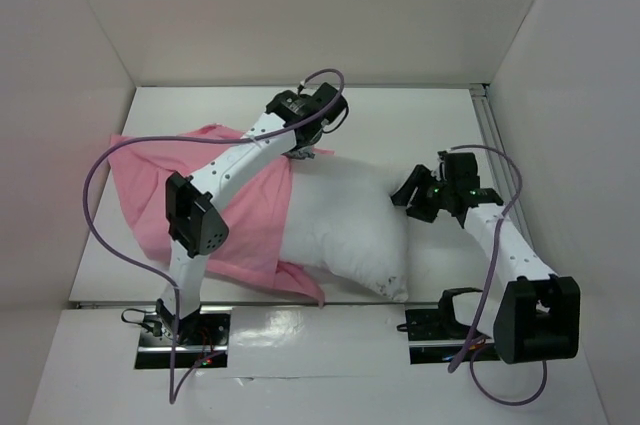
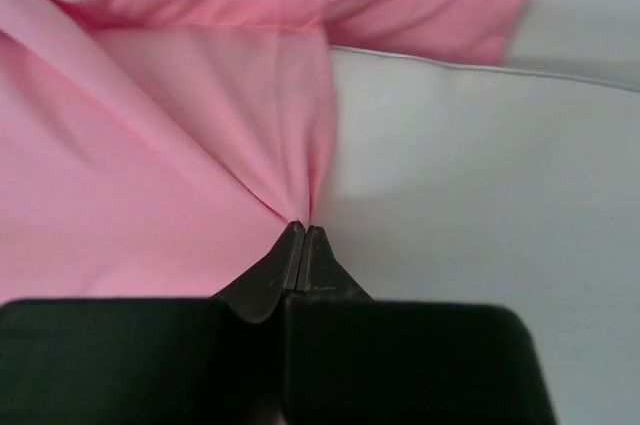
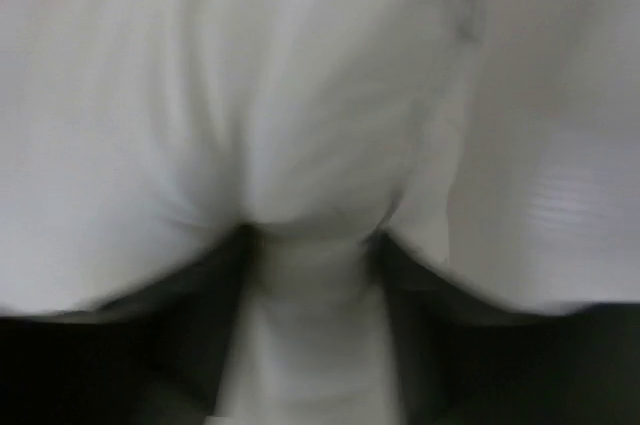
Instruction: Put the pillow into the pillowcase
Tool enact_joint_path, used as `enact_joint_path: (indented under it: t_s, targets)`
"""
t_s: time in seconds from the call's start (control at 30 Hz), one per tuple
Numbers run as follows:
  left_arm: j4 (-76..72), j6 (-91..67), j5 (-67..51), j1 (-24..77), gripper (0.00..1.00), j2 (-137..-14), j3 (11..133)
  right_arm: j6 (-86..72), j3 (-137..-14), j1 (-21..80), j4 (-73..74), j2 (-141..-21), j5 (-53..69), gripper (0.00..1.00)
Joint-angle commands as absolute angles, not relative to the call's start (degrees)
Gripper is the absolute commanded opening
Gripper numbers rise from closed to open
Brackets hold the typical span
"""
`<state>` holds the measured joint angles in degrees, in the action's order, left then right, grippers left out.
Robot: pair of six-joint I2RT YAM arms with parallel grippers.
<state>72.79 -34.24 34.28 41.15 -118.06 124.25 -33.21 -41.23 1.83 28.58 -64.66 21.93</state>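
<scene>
Item 1, the pillow (image 1: 345, 220): lies mid-desk, its long axis running left to right. Its left end meets the pink cloth. We judge it just entered at the opening, with most of its body outside.

Item 2, the pillowcase (image 1: 230, 215): spread flat on the left of the desk (image 1: 400, 115), with one flap trailing under the pillow's near edge.

Item 3, left jaws: pressed together on a pleat of the pillowcase (image 2: 150, 195) at its far hem, where cloth meets pillow (image 2: 480, 195). We take this hold as meant to lift the mouth and keep it open.

Item 4, right jaws: pinching a bunched fold of the pillow (image 3: 300, 95) at its right end, with the stuffing bulging around both fingers (image 3: 235, 275). We read this grip as placed for pushing the pillow leftward into the sack.

Progress, in our judgement: early insertion.
</scene>
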Motion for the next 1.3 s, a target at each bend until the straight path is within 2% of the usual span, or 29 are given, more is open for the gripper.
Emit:
enact_joint_path:
  t_s: [0.0,0.03,0.07,0.1,0.13,0.17,0.23,0.3,0.43,0.6,0.77,0.83,0.9,0.93,0.97,1.03,1.07,1.13,1.17,1.2,1.27]
  targets:
    - [65.1,-28.5,20.3,43.1,0.00,-112.8,126.1,-38.7,-38.2,8.2,9.5,-65.8,36.6,0.42]
    - [63.0,-27.7,16.5,43.8,0.00,-111.5,126.1,-42.5,-39.3,11.7,6.2,-65.8,37.6,0.05]
    - [59.1,-26.3,12.2,45.0,0.00,-111.0,126.8,-42.5,-41.4,13.3,4.8,-65.8,36.2,0.00]
    - [57.1,-26.3,7.8,45.5,0.00,-110.4,127.3,-42.5,-44.2,14.5,6.0,-65.8,34.6,0.00]
    - [55.1,-26.3,-3.8,45.5,0.00,-109.8,128.2,-42.5,-47.3,15.5,7.2,-65.8,33.0,0.00]
    - [52.4,-28.2,-10.7,45.5,0.00,-108.8,128.2,-41.8,-53.1,16.9,7.7,-65.1,31.8,0.00]
    - [39.6,-31.8,-27.3,46.2,0.00,-104.5,125.0,-41.7,-59.6,18.0,9.7,-62.9,28.7,0.00]
    - [31.1,-37.0,-31.6,48.3,0.00,-102.5,125.6,-41.7,-61.7,19.5,10.8,-60.9,26.7,0.00]
    - [28.2,-41.5,-32.9,50.4,0.00,-102.0,129.0,-42.3,-57.7,23.0,14.0,-56.8,20.2,0.00]
    - [28.2,-43.1,-27.8,47.7,0.00,-101.9,121.4,-45.6,-43.0,24.3,12.7,-52.9,14.8,0.00]
    - [36.1,-41.5,-15.1,47.1,0.00,-106.1,122.9,-48.9,-33.1,28.4,11.5,-50.9,13.4,0.00]
    - [41.8,-39.5,-12.4,47.1,0.06,-108.0,125.5,-52.0,-28.7,33.2,10.1,-48.8,12.8,0.00]
    - [45.2,-38.3,-7.4,47.1,0.17,-108.0,128.4,-52.8,-27.8,38.4,8.8,-48.8,12.8,0.00]
    - [46.3,-36.4,-6.1,47.1,0.33,-108.0,128.9,-53.3,-27.8,40.2,8.8,-49.5,12.0,0.00]
    - [47.8,-35.8,-4.7,47.1,0.46,-108.0,128.9,-53.3,-28.5,42.3,8.8,-50.4,10.6,0.00]
    - [49.2,-33.7,-1.5,46.6,0.62,-107.2,129.6,-50.6,-32.4,48.8,8.1,-54.7,10.0,0.01]
    - [51.7,-33.1,-0.6,46.6,0.75,-106.7,130.6,-48.1,-34.4,50.4,8.1,-56.8,12.6,0.16]
    - [55.3,-31.7,3.0,46.6,0.81,-106.7,133.4,-38.4,-42.3,51.3,13.9,-62.5,17.6,0.62]
    - [57.0,-31.7,4.3,46.6,0.81,-106.7,133.9,-36.2,-44.7,51.3,17.9,-63.1,15.8,0.77]
    - [59.9,-31.7,7.3,46.6,0.81,-105.0,133.9,-34.6,-46.6,51.3,24.8,-63.1,13.6,0.89]
    - [62.0,-31.7,10.3,46.6,0.77,-102.9,131.9,-31.6,-49.7,48.4,29.3,-59.3,8.9,0.91]
